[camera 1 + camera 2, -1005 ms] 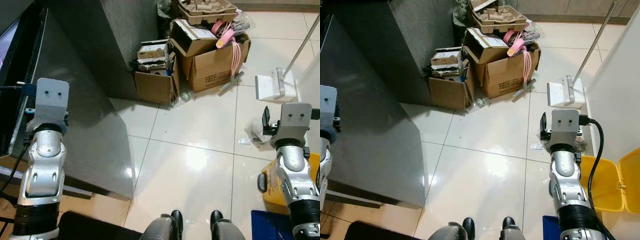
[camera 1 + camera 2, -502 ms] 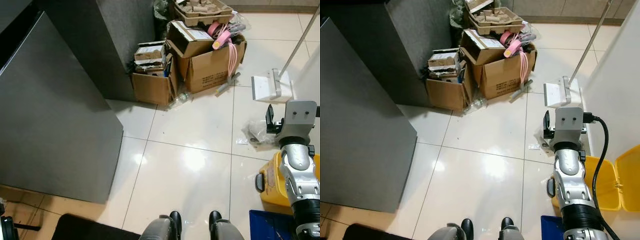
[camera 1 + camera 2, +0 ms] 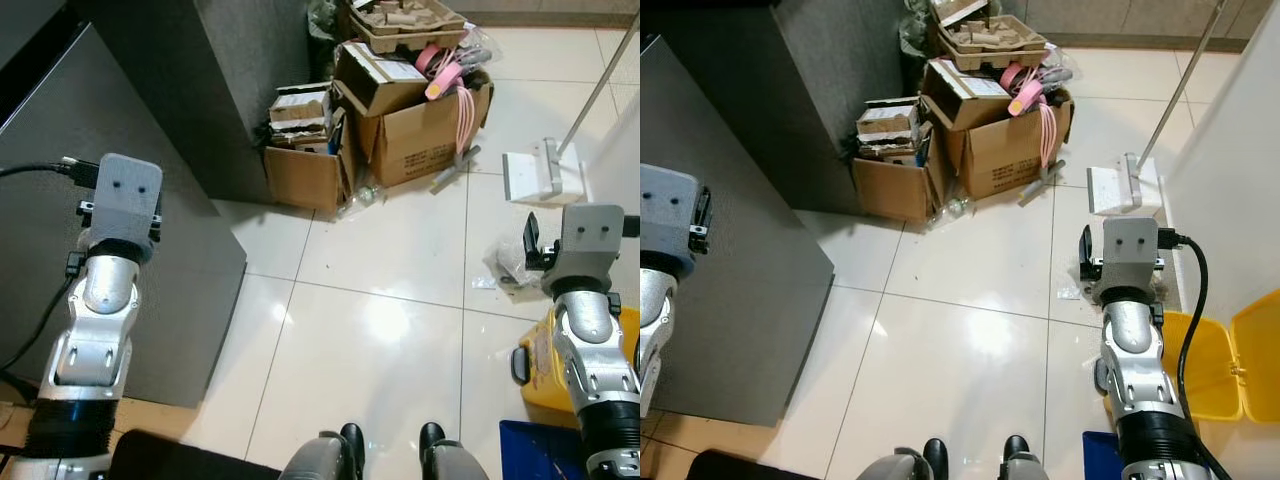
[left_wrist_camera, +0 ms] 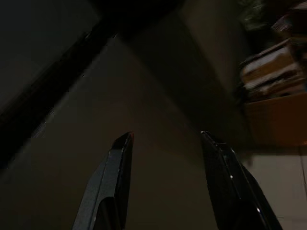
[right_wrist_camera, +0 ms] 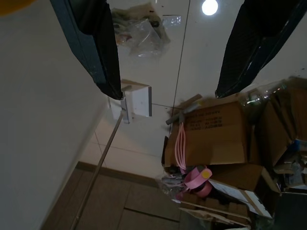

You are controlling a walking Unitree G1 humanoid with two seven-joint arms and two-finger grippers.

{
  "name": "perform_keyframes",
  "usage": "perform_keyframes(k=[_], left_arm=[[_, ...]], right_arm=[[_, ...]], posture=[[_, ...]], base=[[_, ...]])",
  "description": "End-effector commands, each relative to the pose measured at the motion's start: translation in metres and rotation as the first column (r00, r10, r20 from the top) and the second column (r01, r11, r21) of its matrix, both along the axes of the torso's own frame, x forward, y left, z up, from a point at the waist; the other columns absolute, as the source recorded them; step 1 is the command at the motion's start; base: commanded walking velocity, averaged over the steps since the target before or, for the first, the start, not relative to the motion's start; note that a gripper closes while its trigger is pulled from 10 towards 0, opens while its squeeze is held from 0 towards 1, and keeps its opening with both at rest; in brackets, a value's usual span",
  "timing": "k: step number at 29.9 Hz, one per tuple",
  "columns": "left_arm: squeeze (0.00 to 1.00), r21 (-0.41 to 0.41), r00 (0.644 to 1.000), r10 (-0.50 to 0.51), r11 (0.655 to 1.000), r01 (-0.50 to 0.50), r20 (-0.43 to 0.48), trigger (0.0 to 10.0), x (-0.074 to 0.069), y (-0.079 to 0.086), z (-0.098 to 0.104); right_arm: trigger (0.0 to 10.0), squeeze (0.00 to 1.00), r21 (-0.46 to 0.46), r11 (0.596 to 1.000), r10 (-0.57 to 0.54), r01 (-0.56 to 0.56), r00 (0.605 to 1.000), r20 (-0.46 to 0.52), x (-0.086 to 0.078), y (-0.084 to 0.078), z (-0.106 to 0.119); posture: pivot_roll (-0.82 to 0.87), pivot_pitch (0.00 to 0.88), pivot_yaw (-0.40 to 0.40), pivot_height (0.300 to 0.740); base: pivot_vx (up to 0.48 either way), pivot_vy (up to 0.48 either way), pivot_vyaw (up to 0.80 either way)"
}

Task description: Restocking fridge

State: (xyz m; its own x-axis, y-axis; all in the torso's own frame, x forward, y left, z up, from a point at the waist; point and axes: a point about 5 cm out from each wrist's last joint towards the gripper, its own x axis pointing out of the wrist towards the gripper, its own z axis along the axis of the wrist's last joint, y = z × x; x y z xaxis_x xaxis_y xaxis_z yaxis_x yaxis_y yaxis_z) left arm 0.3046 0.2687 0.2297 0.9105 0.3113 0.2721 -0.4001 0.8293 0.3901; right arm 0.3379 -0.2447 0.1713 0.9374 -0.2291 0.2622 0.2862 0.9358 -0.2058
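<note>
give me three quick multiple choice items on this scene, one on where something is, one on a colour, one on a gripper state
1. Where are the cardboard boxes?
A. on the floor by the dark grey wall
B. inside the bin
C. held by an arm

2. What colour is the lidded bin beside the right arm?
A. green
B. yellow
C. red

3. How is the left gripper?
A. shut on a bottle
B. shut, empty
C. open, empty

Answers: 1 A, they sit piled on the tiles against the wall. 2 B, its body and lid are yellow. 3 C, the wrist view shows its fingers apart with nothing between.

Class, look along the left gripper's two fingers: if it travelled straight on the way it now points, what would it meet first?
Most likely the grey fridge door: the open left gripper faces that flat panel, with nothing between them. Depth is hard to judge.
</note>
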Motion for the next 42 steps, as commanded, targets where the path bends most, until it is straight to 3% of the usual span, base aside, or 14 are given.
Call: perform_keyframes(k=[1, 4, 6, 9, 13, 21, 26, 30, 38, 42], left_arm=[[0.0, -0.03, 0.995, 0.078, 0.996, -0.081, -0.066, 10.0, -0.005, 0.013, -0.017], [0.0, -0.075, 0.983, 0.156, 0.984, -0.164, -0.1, 10.0, -0.007, 0.027, -0.027], [0.0, -0.137, 0.935, 0.331, 0.928, -0.348, -0.13, 10.0, -0.015, 0.063, -0.031], [0.0, -0.118, 0.881, 0.453, 0.875, -0.469, -0.136, 10.0, -0.021, 0.086, -0.028], [0.0, -0.099, 0.839, 0.533, 0.834, -0.542, -0.108, 10.0, -0.024, 0.105, -0.017], [0.0, -0.118, 0.795, 0.602, 0.786, -0.607, -0.079, 10.0, -0.028, 0.125, -0.006], [0.0, -0.143, 0.735, 0.672, 0.722, -0.677, -0.087, 10.0, -0.032, 0.146, -0.006], [0.0, -0.141, 0.702, 0.708, 0.689, -0.711, -0.08, 10.0, -0.037, 0.154, -0.002], [0.0, -0.183, 0.608, 0.79, 0.588, -0.788, -0.079, 10.0, -0.055, 0.182, 0.006], [0.0, -0.196, 0.591, 0.803, 0.569, -0.799, -0.077, 10.0, -0.06, 0.19, 0.008]], right_arm=[[10.0, 0.0, 0.008, 1.0, 0.004, -0.004, 1.0, -0.025, -0.004, 0.0, -0.008], [10.0, 0.0, 0.008, 1.0, 0.007, -0.007, 1.0, -0.027, -0.004, 0.0, -0.008], [10.0, 0.0, 0.002, 1.0, 0.017, -0.017, 1.0, -0.023, -0.004, -0.001, -0.006], [10.0, 0.0, -0.008, 1.0, 0.028, -0.028, 0.999, -0.015, -0.003, -0.001, -0.002], [10.0, 0.0, -0.016, 0.994, 0.11, -0.11, 0.994, 0.009, -0.002, 0.005, 0.005], [10.0, 0.0, -0.037, 0.953, 0.3, -0.3, 0.954, 0.0, -0.002, 0.026, 0.009], [10.0, 0.0, -0.009, 0.879, 0.476, -0.476, 0.879, -0.004, -0.003, 0.051, 0.014], [10.0, 0.0, -0.008, 0.879, 0.476, -0.476, 0.879, 0.007, -0.001, 0.051, 0.019], [10.0, 0.0, -0.006, 0.891, 0.454, -0.454, 0.891, 0.016, -0.002, 0.04, 0.024], [10.0, 0.0, -0.003, 0.889, 0.457, -0.457, 0.889, 0.016, -0.002, 0.039, 0.025]], posture=[[-0.01, 0.284, 0.13, 0.737], [-0.01, 0.284, 0.13, 0.737], [-0.01, 0.284, 0.124, 0.737], [-0.01, 0.284, 0.124, 0.737], [-0.01, 0.284, 0.123, 0.737], [-0.01, 0.287, 0.124, 0.737], [-0.01, 0.288, 0.122, 0.737], [-0.01, 0.291, 0.119, 0.737], [-0.01, 0.294, 0.116, 0.737], [-0.02, 0.295, 0.116, 0.737]], base=[[0.0, 0.0, 0.0], [0.0, 0.0, 0.0], [0.0, 0.0, 0.0], [0.0, 0.0, 0.0], [0.0, 0.0, 0.0], [0.0, 0.0, 0.0], [0.0, 0.0, 0.0], [0.0, 0.0, 0.0], [0.0, 0.0, 0.0], [0.0, 0.0, 0.0]])
